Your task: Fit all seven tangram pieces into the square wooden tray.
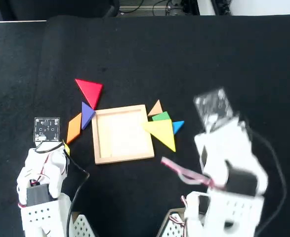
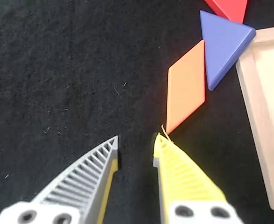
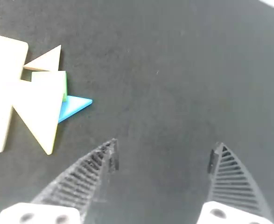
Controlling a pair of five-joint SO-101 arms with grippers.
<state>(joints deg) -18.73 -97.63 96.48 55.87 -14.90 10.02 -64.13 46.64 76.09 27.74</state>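
A: We're over the black table (image 1: 149,54) now, and the square wooden tray (image 1: 122,133) lies flat near the middle of it, its pale floor showing.

B: And we count seven pieces around it. Three lie on the side toward the table's left edge. The red triangle (image 1: 89,90) is off the tray's far-left corner, toward the far edge. The blue triangle (image 1: 87,115) sits just under it, one tip touching the tray's left rim.

A: Then the orange parallelogram (image 1: 74,127) lies just beside the blue one, a step nearer the left edge.

B: Toward the right edge we have four, bunched together. The tan triangle (image 1: 155,108) is by the tray's far-right corner, with the green piece (image 1: 161,117) next to it. The big yellow triangle (image 1: 163,132) comes next, and the cyan triangle (image 1: 178,126) pokes out past it.

A: The yellow one reaches the tray's right rim. We think it overlaps the rim a little, though it may only touch.

B: Over to the left gripper (image 2: 137,140). We see its fingers a little apart with nothing between them, low over the cloth. The tip of its yellow finger (image 2: 179,172) is just beside the parallelogram's near corner.

A: And the right gripper (image 3: 165,145) hangs over bare cloth nearer the right edge. Its fingers are spread wide and hold nothing, well apart from the cyan triangle.
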